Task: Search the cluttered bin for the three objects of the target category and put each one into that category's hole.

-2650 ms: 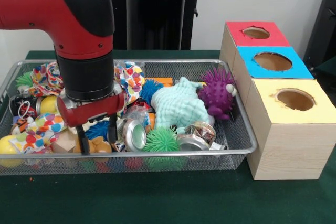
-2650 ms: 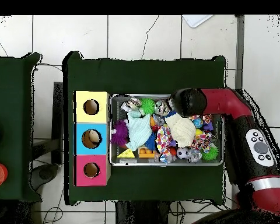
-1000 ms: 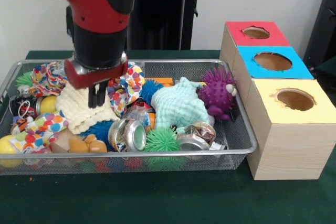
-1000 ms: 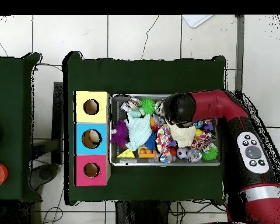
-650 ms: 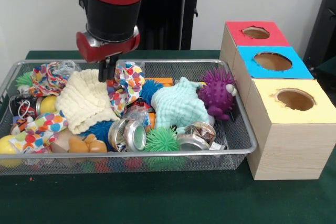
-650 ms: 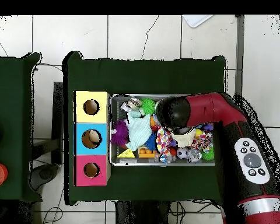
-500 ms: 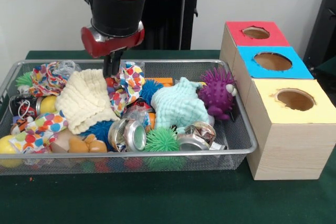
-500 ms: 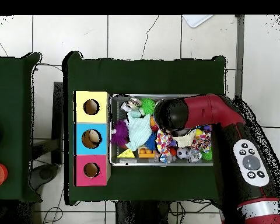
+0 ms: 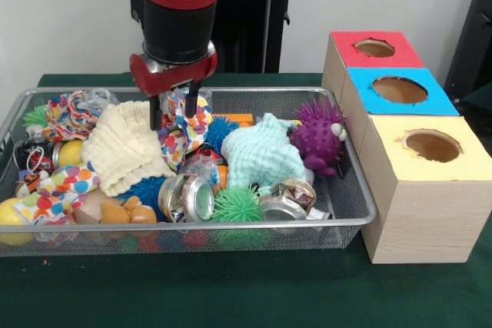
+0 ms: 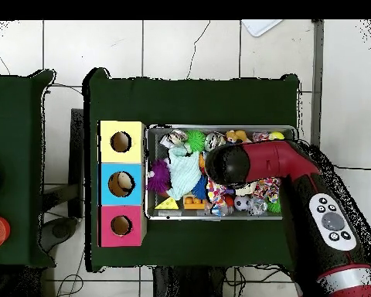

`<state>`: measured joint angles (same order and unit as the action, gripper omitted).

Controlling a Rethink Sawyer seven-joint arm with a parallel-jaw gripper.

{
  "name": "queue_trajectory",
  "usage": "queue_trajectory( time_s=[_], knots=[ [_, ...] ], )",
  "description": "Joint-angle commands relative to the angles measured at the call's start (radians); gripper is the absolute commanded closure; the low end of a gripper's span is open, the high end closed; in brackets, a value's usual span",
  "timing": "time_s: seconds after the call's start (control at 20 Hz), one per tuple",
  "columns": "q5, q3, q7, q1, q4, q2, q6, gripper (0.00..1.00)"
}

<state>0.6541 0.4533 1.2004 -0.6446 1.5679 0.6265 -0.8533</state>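
Note:
My gripper point(image 9: 174, 111) is open and hangs low over the far middle of the wire bin point(image 9: 231, 225). Its two fingers stand either side of the raised top of a polka-dot cloth point(image 9: 187, 124). A cream knitted cloth point(image 9: 123, 147) lies just left of it, free. A mint green cloth point(image 9: 261, 155) is heaped to the right. In the overhead view the arm point(image 10: 229, 164) hides the gripper; the mint cloth point(image 10: 185, 172) shows beside it.
A purple spiky toy point(image 9: 319, 136), a green spiky ball point(image 9: 237, 205), a blue spiky ball point(image 9: 219, 132) and crushed cans point(image 9: 192, 197) crowd the bin. Right of it stand three boxes with holes: red point(image 9: 374, 49), blue point(image 9: 400, 90), yellow point(image 9: 433, 146).
The gripper let go of the cream cloth, moved right along the bin's far side, and its shut fingers have opened around the polka-dot cloth.

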Motion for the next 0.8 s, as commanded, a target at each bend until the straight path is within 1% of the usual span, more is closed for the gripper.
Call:
queue_trajectory(
  time_s=[0.05,0.2,0.35,0.55,0.7,0.8],
  knots=[
    [0.050,0.043,-0.114,-0.076,0.018,-0.086,0.111,0.00],
    [0.051,0.053,-0.156,-0.092,-0.025,-0.119,0.115,0.00],
    [0.044,0.064,-0.170,-0.082,-0.057,-0.130,0.096,0.00],
    [0.057,0.077,-0.184,-0.075,-0.094,-0.151,0.100,0.00],
    [0.058,0.082,-0.196,-0.072,-0.110,-0.149,0.087,0.00],
    [0.051,0.085,-0.188,-0.078,-0.103,-0.153,0.085,0.00]
  ],
)
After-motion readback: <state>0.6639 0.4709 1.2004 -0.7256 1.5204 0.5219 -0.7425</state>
